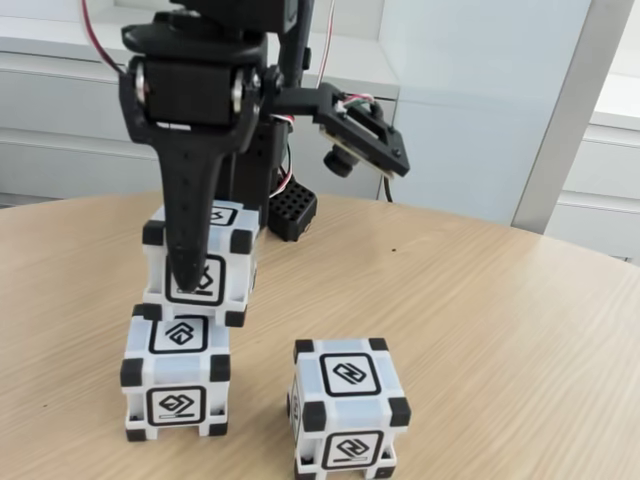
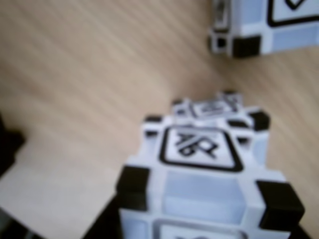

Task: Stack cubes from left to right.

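Three cubes on my counter (image 1: 480, 300), my claw (image 1: 187, 275) clamped around the upper cube (image 1: 222, 262), held above the left cube (image 1: 176, 375), third cube (image 1: 348, 415) near right, apart.

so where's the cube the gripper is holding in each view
Fixed view: the held cube is left of centre, gripped above the lower cube, offset toward the back.
Wrist view: the held cube fills the lower centre, close to the camera, blurred.
Shared landmark: the lone cube, lower middle in the fixed view, appears at the top right corner in the wrist view.
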Robot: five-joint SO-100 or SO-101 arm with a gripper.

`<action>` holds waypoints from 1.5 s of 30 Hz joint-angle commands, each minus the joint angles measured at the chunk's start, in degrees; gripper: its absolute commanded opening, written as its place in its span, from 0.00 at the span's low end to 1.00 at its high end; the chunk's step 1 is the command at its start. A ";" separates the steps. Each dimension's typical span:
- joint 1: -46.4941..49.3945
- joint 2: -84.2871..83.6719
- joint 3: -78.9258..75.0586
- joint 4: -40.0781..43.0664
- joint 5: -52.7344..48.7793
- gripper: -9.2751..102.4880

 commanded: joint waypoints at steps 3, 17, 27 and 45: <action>0.44 0.88 -7.56 -2.81 1.05 0.08; 0.35 -0.26 -10.11 -2.99 1.58 0.08; 0.35 -5.62 -10.11 -2.99 1.58 0.08; -0.53 -4.75 -9.93 -1.93 0.00 0.47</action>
